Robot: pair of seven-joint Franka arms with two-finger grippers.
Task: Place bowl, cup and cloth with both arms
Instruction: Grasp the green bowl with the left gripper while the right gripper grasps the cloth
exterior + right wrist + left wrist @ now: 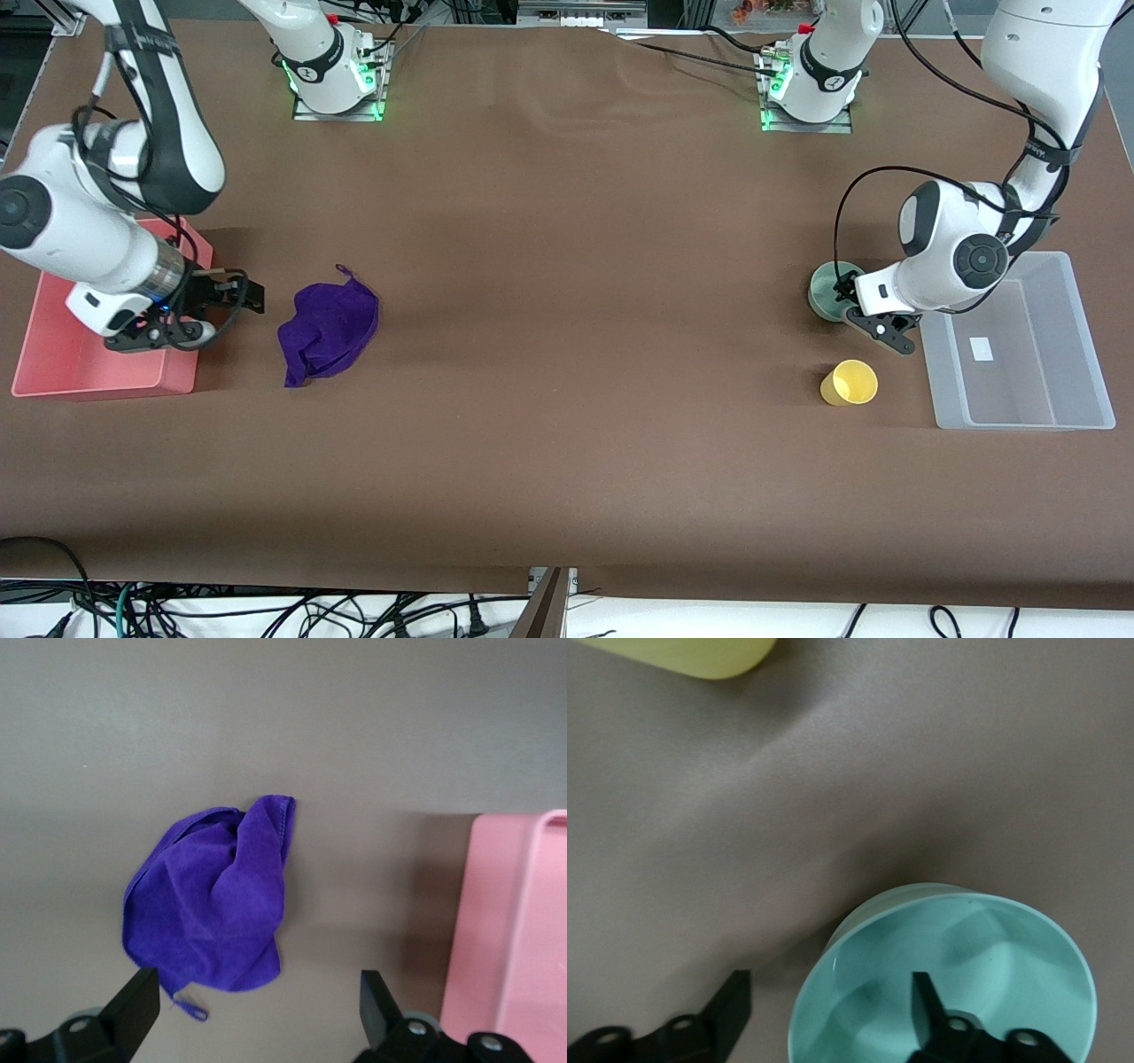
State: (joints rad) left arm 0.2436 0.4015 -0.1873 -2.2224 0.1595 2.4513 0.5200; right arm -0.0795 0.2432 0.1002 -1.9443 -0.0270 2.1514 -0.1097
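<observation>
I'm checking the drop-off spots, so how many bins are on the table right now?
2. A pink bin sits at the right arm's end of the table, partly under the right gripper. A clear bin sits at the left arm's end, beside the yellow cup.

Purple cloth (329, 333), mint-green bowl (957, 974), yellow cup (850, 383), pink bin (62, 346), brown table (567, 354).

A robotics lab is indicated. Two white arms are bolted on metal base plates (337, 108) lit with green lamps at the edge of a bench (567, 354) covered in plain brown sheeting. Loose cables (266, 611) are seen trailing below, and aluminium framing (576, 13) is visible above.
</observation>
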